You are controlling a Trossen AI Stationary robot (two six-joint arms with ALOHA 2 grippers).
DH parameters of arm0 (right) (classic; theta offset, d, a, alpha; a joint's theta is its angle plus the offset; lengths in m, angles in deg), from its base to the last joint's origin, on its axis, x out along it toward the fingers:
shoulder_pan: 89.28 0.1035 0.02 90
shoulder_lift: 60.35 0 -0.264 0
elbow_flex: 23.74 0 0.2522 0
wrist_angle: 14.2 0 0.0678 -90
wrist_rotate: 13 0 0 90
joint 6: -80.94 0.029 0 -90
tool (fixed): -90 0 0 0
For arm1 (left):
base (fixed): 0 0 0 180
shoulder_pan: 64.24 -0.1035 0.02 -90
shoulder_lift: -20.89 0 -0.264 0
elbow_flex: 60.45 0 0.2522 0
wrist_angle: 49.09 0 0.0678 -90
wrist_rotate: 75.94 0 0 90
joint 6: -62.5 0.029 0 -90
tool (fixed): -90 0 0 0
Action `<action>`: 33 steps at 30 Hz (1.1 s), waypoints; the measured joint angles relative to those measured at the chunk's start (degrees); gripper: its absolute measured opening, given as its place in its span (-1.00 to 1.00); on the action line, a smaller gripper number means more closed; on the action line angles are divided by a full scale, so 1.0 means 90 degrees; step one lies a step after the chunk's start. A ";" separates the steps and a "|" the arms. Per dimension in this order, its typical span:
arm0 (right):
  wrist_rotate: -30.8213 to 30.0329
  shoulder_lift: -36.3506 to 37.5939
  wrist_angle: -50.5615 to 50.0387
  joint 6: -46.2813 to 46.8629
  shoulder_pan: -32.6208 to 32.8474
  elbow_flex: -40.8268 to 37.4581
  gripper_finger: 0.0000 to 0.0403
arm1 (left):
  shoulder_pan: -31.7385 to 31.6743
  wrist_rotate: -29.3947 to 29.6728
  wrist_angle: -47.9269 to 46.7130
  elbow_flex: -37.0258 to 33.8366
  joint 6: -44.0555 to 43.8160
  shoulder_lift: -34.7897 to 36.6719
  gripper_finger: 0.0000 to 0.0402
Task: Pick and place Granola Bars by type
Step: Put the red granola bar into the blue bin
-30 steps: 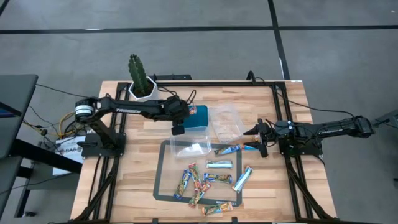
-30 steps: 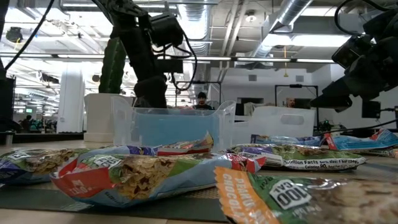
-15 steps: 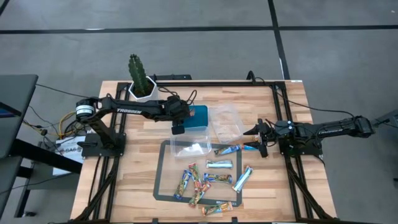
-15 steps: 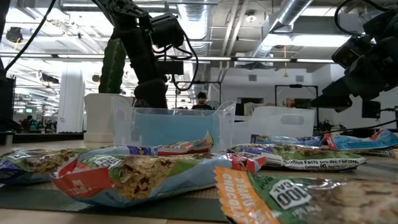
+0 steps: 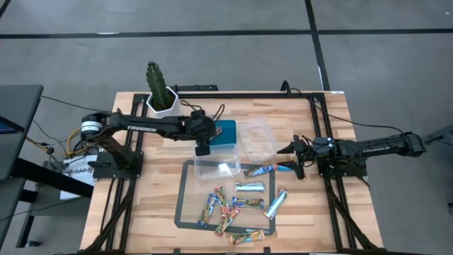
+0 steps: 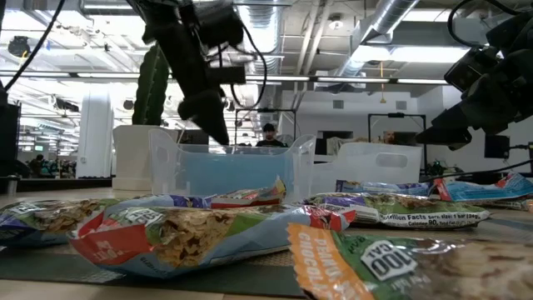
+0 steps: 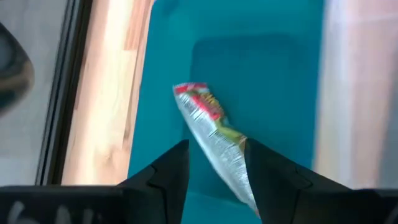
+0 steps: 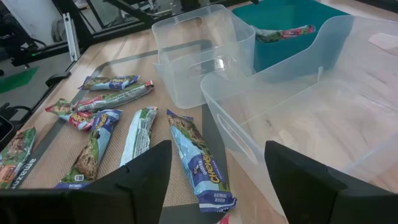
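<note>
**A:** Where are the bars?

**B:** Most lie scattered on the dark mat point(image 5: 185, 212), in front of the clear tub point(image 5: 214, 168) that stands on the mat's back edge. A silver-light blue bar point(image 5: 250, 187) is just in front of that tub, a second silver one point(image 5: 275, 203) rests across the mat's right edge, and the multicolour ones point(image 5: 212, 205) cluster farther forward. A blue bar point(image 5: 259, 170) sits right of the tub, between it and the right tool point(image 5: 295, 159).

**A:** Any bar already sorted?

**B:** One. The left wrist view shows a red-and-green bar point(image 7: 211, 134) lying in the teal tray point(image 7: 280, 74), which stands just behind the clear tub. The right wrist view sees the same bar point(image 8: 285, 32) inside the tray point(image 8: 283, 15).

**A:** And the left tool?

**B:** The left tool point(image 7: 214, 158) hovers over the teal tray, its fingers parted and empty, with that bar lying below the gap.

**A:** The right one?

**B:** It waits right of the clear tub, low over the table point(image 5: 141, 205), fingers spread wide and holding nothing. A blue bar point(image 8: 198, 163) lies just ahead of it.

**A:** Anything else nearby?

**B:** A second clear tub point(image 5: 257, 139) stands right of the teal tray, and a potted cactus point(image 5: 158, 88) is at the table's back left, behind the left arm.
</note>
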 joint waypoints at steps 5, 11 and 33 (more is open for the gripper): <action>0.0000 0.0001 0.0000 0.0000 0.0002 0.0000 0.24 | 0.0523 -0.0297 -0.0027 0.0000 -0.0191 0.0534 -0.26; 0.0000 -0.0001 0.0000 0.0000 -0.0001 0.0000 0.24 | 0.1529 -0.0703 -0.0084 0.0000 0.0114 0.1104 -0.26; 0.0000 0.0001 0.0000 0.0000 0.0002 0.0000 0.24 | 0.4261 -0.1289 -0.1457 0.0000 -0.0177 0.1270 -0.26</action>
